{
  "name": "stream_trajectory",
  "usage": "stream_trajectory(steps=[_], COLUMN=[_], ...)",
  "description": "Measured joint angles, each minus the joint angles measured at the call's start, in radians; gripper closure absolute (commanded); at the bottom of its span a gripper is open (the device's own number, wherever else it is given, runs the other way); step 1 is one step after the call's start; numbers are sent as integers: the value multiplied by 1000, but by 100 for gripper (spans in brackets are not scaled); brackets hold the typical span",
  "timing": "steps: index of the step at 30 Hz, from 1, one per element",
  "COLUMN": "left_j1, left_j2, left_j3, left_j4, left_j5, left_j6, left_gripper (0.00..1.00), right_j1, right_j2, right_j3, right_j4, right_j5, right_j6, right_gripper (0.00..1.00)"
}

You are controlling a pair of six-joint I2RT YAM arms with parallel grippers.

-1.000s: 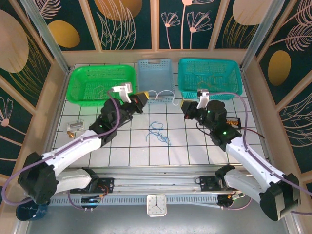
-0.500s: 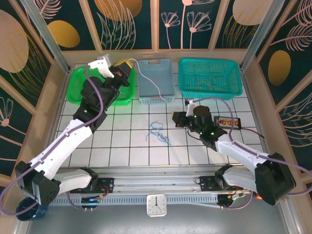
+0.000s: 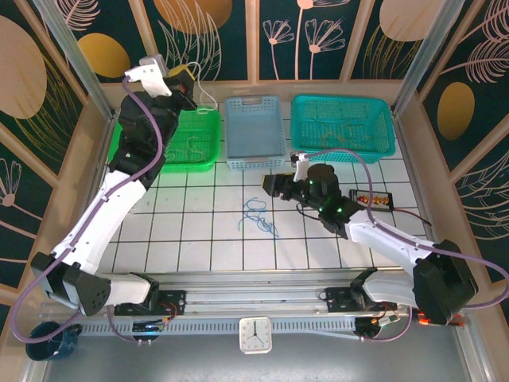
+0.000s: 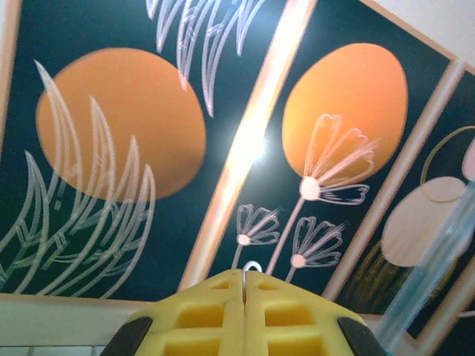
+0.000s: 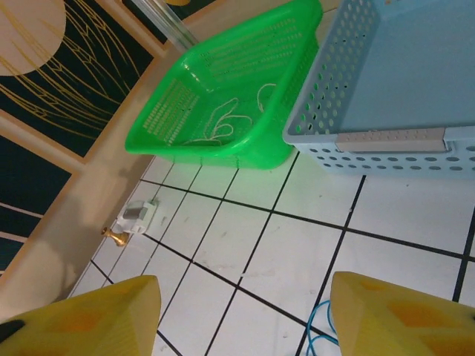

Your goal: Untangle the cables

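Observation:
My left gripper [image 3: 184,79] is raised high over the far corner of the green basket [image 3: 131,155]. In the left wrist view its yellow fingers [image 4: 215,311] are pressed together on a small loop of the whitish cable [image 4: 253,265]. The rest of that cable [image 3: 192,146] hangs in the air above the green basket [image 5: 194,95]. The dark blue cable [image 3: 259,216] lies loose on the white tiles at the table's middle. My right gripper [image 3: 273,185] is low, just right of it and open, with bare tiles between its fingertips [image 5: 404,319] and the blue cable [image 5: 320,335] by the right one.
A light blue basket [image 3: 253,107] and a teal basket [image 3: 382,127] stand along the back beside the green one. A small white and brass part [image 5: 133,216] lies near the left wall. A small orange and black device [image 3: 374,199] lies right of my right arm.
My left arm has risen and swung left from the table's middle to above the green basket, trailing the whitish cable. My right gripper has opened, dropped lower and moved left toward the blue cable.

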Motion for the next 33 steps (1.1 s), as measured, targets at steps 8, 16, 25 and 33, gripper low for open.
stream_trajectory(steps=[8, 16, 25, 33], left_j1=[109, 174, 266, 312], left_j2=[47, 62, 144, 209], left_j3=[10, -42, -137, -267], left_j4=[-29, -24, 7, 19], left_j5=[-55, -65, -69, -77], left_j6=[44, 45, 31, -14], left_gripper=[100, 100, 100, 26], right_j1=[-47, -52, -52, -52], right_j2=[-51, -93, -101, -100], right_j3=[-12, -64, -117, -122], right_j4=[-27, -48, -57, -76], right_j5=[-1, 0, -1, 2], right_j6=[0, 1, 8, 5], right_gripper=[37, 37, 37, 37])
